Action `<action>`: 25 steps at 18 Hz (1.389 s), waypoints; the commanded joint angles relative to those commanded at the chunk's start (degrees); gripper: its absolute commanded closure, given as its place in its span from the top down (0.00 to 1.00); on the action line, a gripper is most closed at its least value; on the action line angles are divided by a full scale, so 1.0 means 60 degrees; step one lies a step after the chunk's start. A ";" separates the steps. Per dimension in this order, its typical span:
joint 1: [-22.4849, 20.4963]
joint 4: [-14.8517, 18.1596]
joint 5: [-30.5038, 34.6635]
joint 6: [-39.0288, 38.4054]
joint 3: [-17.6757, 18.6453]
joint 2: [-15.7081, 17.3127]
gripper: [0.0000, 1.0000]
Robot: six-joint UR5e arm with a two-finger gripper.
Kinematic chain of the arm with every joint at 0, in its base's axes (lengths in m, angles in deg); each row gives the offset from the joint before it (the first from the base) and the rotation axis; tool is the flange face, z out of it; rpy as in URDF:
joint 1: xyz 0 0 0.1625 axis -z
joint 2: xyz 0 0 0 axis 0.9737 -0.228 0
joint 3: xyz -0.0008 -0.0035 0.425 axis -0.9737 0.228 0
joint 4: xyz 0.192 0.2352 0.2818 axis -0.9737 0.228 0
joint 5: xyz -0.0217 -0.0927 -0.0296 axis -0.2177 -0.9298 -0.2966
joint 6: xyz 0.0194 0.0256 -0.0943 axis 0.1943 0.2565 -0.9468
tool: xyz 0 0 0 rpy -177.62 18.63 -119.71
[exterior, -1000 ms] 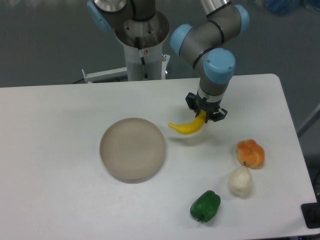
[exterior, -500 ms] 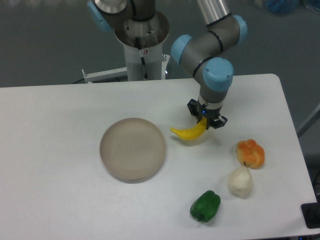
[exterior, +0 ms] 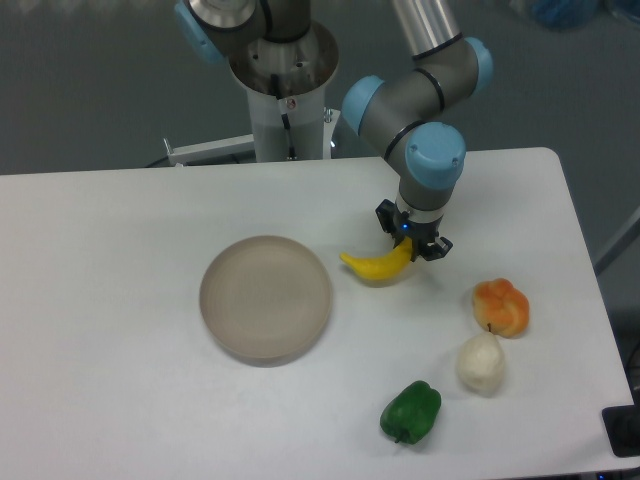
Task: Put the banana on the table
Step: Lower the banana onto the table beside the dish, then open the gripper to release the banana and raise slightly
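The small curved yellow banana (exterior: 377,265) is low over the white table (exterior: 120,240), just right of the beige dish; I cannot tell whether it touches the surface. My gripper (exterior: 408,243) points straight down and is shut on the banana's right end. The fingers are dark and visible below the blue wrist joint.
A round beige shallow dish (exterior: 265,296) lies left of the banana. An orange lumpy fruit (exterior: 501,307), a white garlic-like item (exterior: 481,364) and a green pepper (exterior: 411,411) lie to the right and front right. The robot base (exterior: 285,90) stands at the table's back edge.
My gripper has lowered the banana slightly towards the table. The other objects have not moved.
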 joint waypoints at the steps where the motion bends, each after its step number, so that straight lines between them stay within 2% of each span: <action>1: 0.0000 0.0000 0.0015 -0.0014 0.0000 -0.0015 0.39; 6: 0.0000 0.0000 0.0015 -0.0014 0.0000 0.0000 0.43; 9: -0.0015 -0.0015 0.0000 -0.0029 -0.0044 0.0000 0.60; 11: -0.0015 0.0000 0.0000 -0.0029 -0.0117 0.0015 0.75; 13: -0.0015 0.0000 0.0000 -0.0015 -0.0161 0.0087 0.84; 17: 0.0000 0.0000 -0.0015 -0.0131 -0.0628 0.0132 0.99; 21: 0.0073 0.0000 -0.0044 -0.0161 -0.1025 0.0132 1.00; 25: 0.0132 0.0000 -0.0029 -0.0161 -0.1902 -0.0204 1.00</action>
